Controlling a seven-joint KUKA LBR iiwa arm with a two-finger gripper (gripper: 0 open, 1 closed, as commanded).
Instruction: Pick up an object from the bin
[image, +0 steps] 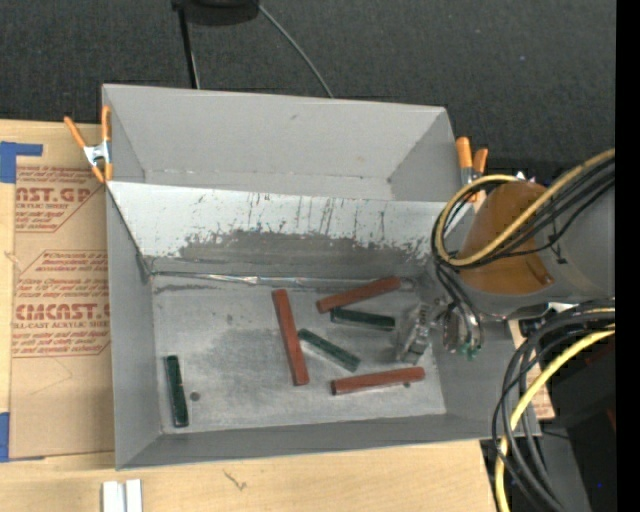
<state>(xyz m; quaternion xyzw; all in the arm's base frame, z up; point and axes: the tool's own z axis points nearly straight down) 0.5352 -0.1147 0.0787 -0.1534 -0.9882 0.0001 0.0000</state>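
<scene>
In the camera view the gripper (415, 338) sits low at the right side of the bin (130, 330), centre right of the frame. Whether it is wide or narrow cannot be told. A green bar (363, 319) lies just left of it and a red bar (378, 380) just below. Other bars (291, 337) lie further left.

Red print runs across the cardboard sheet (50, 260) lying just left of the bin (270, 130). Near its top, large letters read "CAST.GP", cut off at the sheet's edge. Lower down another large line ends in "CAST.", with "CAST ACRYLIC SHEET" in small letters beneath it. The remaining small red lines are too fine to read
</scene>
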